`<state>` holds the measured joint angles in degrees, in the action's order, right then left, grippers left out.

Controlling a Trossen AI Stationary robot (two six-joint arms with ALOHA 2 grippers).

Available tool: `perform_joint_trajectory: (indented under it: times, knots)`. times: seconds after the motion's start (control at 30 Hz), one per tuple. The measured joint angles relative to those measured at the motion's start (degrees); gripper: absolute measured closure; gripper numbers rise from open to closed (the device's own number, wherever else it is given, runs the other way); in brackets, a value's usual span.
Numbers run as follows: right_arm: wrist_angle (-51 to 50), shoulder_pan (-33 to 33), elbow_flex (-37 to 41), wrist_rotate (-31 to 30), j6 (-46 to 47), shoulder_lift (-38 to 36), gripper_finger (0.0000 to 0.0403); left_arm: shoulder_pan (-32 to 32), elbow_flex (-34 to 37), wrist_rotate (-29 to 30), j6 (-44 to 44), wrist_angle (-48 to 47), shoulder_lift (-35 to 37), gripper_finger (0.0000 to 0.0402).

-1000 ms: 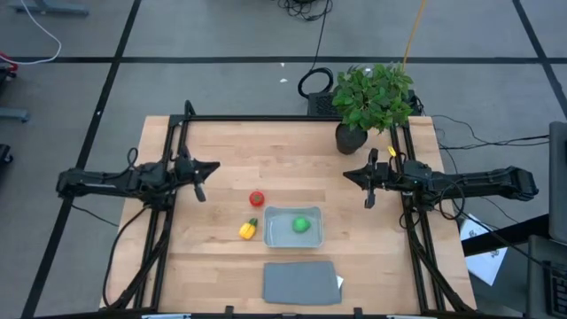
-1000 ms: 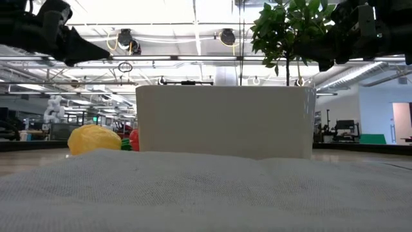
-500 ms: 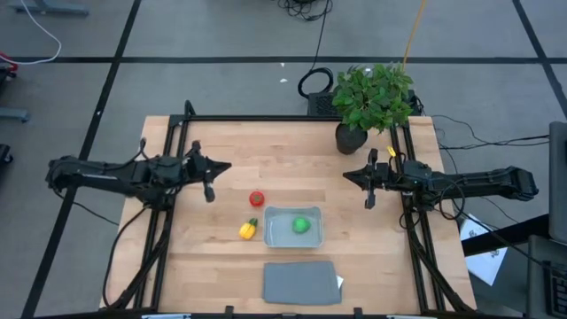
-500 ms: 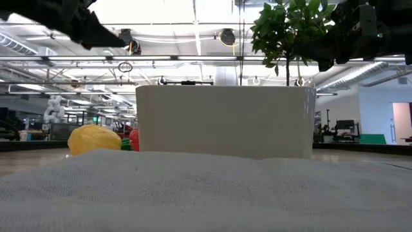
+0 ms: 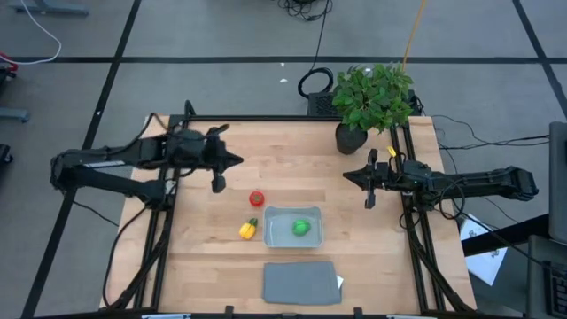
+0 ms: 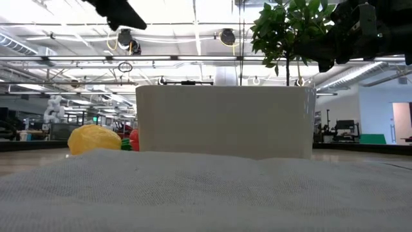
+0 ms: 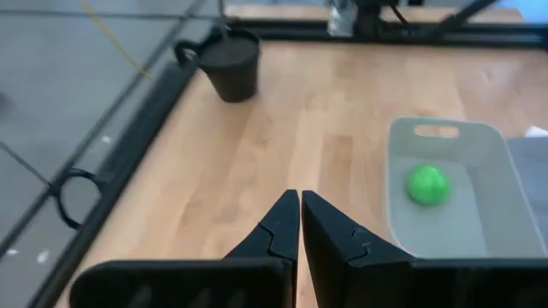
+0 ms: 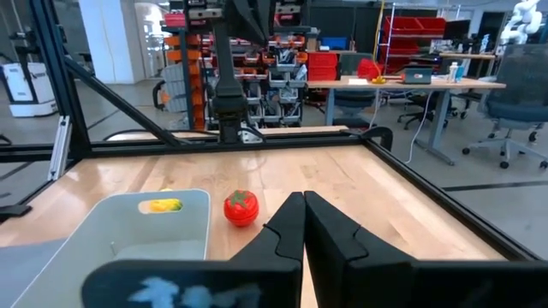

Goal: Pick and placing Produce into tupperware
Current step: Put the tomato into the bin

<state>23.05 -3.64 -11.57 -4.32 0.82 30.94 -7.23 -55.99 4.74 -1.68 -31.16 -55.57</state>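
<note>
Tupperware [image 5: 294,226] sits roughly mid-table, so I'll place everything off that. Green produce piece [image 5: 301,227] is already inside it, resting on the tub floor toward the side facing the potted plant [image 5: 372,105]. Red piece [image 5: 257,198] is on the bare wood just off the tub's far-left corner, not touching it. Yellow piece with the green tip [image 5: 248,229] lies right beside the tub's left wall, also on the wood. Flat grey cloth [image 5: 300,282] is on the near side of the tub, close but apart.

Left gripper [image 5: 219,183] hangs in the air off to the tub's far left, past the red piece, fingers pinched together with nothing between them. Right gripper [image 5: 368,199] waits out to the tub's right, fingers likewise closed up and empty.
</note>
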Motion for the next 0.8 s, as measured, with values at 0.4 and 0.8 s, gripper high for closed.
perform_joint_trajectory:
  times: [0.4, 0.8]
  knots:
    - [-1.6, 0.0, 0.0, 0.0, 0.3, 0.0, 0.0403, -5.9, -14.0, -6.1, -10.0, -17.0, -19.3, 0.0380]
    - [-2.9, 0.0, 0.0, 0.0, 0.3, 0.0, 0.0403, -7.0, -13.9, -8.0, -14.7, -18.4, -29.3, 0.0380]
